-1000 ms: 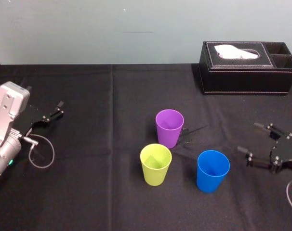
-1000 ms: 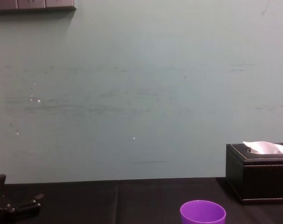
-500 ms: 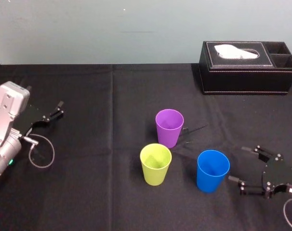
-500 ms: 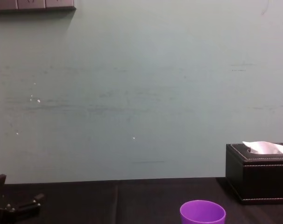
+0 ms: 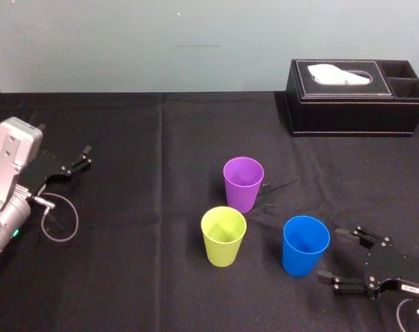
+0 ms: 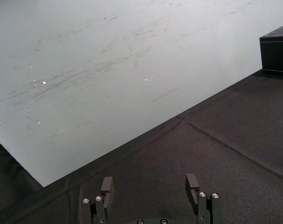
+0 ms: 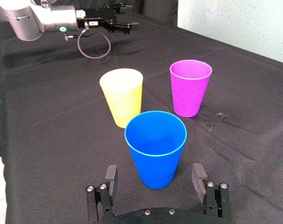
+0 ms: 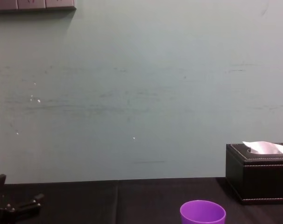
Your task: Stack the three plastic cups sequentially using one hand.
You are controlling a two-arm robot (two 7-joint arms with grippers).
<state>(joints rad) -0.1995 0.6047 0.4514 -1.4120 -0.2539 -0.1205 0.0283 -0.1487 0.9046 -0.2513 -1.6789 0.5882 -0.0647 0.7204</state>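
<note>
Three plastic cups stand upright and apart on the black cloth: purple (image 5: 243, 183) farthest back, yellow-green (image 5: 223, 236) front left, blue (image 5: 305, 245) front right. My right gripper (image 5: 330, 254) sits low, just right of the blue cup, open and pointing at it without touching. From the right wrist, the blue cup (image 7: 155, 140) stands just ahead of the open fingers (image 7: 198, 176), with the yellow-green cup (image 7: 122, 95) and purple cup (image 7: 190, 87) behind it. My left gripper (image 5: 86, 156) rests open at the far left. The purple cup's rim (image 8: 202, 213) shows in the chest view.
A black tissue box (image 5: 355, 97) stands at the back right, against the pale wall. A cable loop (image 5: 57, 220) lies by the left arm. Black cloth covers the table between the cups and the left arm.
My right gripper has come toward the table's front edge and leftward, closing in on the blue cup, still open. The cups and left arm have not moved.
</note>
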